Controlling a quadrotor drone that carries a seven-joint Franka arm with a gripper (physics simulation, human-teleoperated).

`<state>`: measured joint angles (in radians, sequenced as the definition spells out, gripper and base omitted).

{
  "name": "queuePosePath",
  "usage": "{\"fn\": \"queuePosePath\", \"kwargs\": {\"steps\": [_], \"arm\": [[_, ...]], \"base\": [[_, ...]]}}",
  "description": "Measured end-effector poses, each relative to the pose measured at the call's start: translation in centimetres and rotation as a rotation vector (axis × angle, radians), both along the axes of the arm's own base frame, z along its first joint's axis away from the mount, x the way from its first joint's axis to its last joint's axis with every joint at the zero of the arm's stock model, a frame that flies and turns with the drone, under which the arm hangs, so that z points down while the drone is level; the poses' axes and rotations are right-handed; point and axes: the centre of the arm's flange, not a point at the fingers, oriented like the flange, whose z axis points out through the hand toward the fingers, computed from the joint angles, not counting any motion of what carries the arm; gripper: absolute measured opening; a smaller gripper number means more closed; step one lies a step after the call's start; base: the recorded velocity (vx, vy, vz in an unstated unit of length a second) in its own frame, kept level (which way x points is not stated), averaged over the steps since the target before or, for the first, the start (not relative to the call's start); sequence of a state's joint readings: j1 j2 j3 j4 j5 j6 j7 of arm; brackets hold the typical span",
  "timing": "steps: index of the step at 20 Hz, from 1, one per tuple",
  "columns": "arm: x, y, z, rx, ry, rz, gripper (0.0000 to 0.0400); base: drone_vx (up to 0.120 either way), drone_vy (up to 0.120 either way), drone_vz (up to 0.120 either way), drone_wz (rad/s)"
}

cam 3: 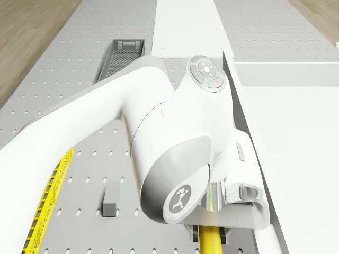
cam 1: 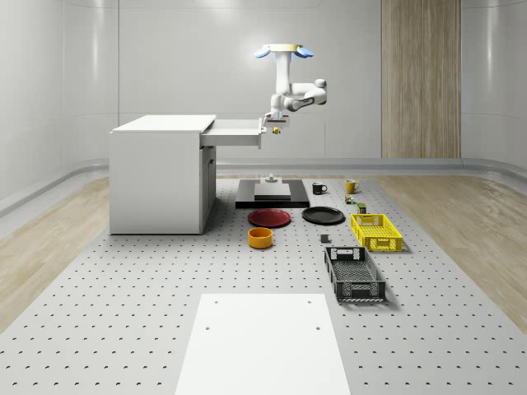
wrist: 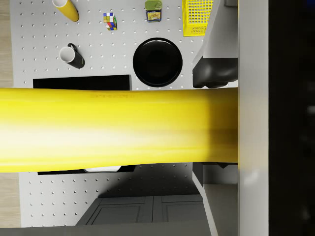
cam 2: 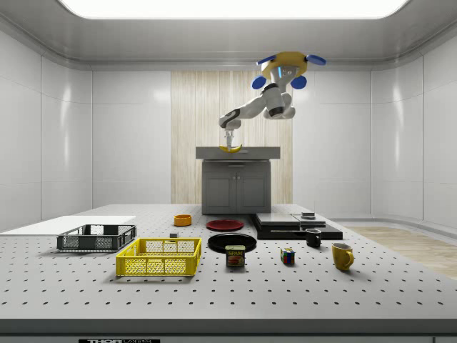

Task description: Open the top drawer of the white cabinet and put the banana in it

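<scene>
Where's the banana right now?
The banana hangs in the gripper at the front edge of the cabinet's open top drawer, with the drone hovering above.

Yellow banana (wrist: 118, 130), white cabinet (cam 1: 156, 177)

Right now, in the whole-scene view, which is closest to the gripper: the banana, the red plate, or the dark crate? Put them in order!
1. banana, held in the gripper at the open drawer's front.
2. red plate, on the table below.
3. dark crate, nearest the camera.
</scene>
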<state>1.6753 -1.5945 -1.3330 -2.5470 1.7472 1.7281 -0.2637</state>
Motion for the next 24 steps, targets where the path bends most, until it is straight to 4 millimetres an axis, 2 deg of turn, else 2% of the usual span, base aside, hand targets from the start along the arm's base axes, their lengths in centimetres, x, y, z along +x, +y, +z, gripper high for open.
{"fn": "queuePosePath", "kwargs": {"steps": [9, 17, 24], "arm": [[0.0, 0.0, 0.0, 0.0, 0.0, 0.0, 0.0193], [0.0, 0.0, 0.0, 0.0, 0.0, 0.0, 0.0193], [0.0, 0.0, 0.0, 0.0, 0.0, 0.0, 0.0193]], "base": [[-0.12, -0.049, 0.12, 0.0], [-0.12, -0.12, 0.12, 0.0], [-0.006, -0.12, 0.006, 0.0]]}}
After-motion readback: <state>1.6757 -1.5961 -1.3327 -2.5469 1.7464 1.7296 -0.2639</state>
